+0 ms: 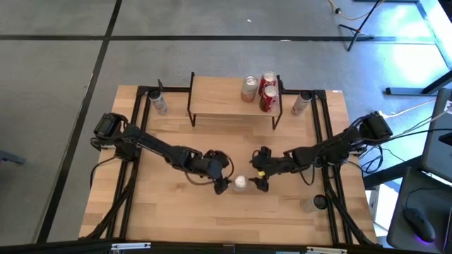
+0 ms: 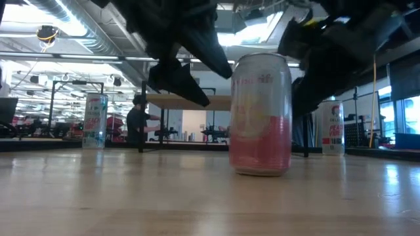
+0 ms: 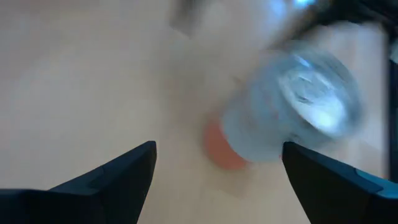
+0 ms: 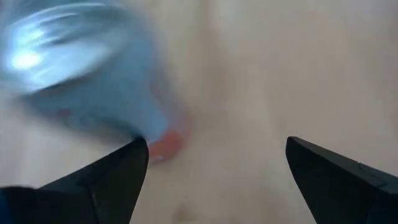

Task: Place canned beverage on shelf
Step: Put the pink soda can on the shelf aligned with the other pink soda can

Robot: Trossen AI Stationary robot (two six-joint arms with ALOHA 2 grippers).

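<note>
Pink can upright (tabletop), shelf behind.

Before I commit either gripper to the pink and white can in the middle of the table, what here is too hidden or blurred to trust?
- Pink and white can: its label print is too soft to read in the low view; both wrist views blur it.
- Left gripper and right gripper: fingertip clearance to the can is too small to judge from above; arms crowd the low view.
- Small wooden shelf with black legs: partly hidden behind the can in the low view.

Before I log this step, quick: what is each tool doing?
Left tool: open, holding nothing, beside the pink can.
Right tool: open, holding nothing, on the can's other side.
</note>
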